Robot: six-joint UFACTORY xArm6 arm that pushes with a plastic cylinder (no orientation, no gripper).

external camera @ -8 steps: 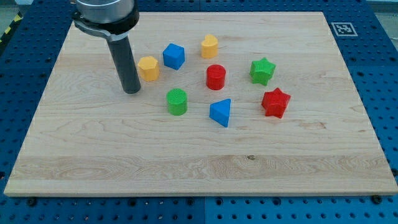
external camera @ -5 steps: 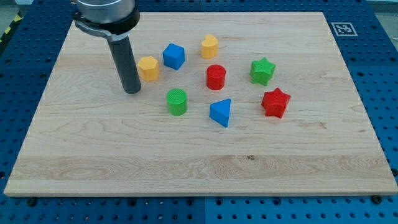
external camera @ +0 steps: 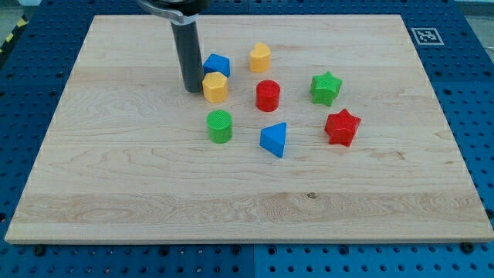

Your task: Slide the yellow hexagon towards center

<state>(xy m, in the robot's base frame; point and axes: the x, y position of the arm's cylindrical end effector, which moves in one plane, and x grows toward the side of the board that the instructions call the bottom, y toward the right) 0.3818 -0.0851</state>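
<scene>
The yellow hexagon sits on the wooden board, left of the red cylinder and just below the blue cube. My tip rests on the board right against the hexagon's left side. The dark rod rises from it out of the view's top.
A second yellow block lies near the view's top. A green cylinder, a blue triangular block, a red star and a green star stand around the board's middle and right.
My tip has moved right and towards the view's top, and the yellow hexagon has slid right and slightly down, now below the blue cube.
</scene>
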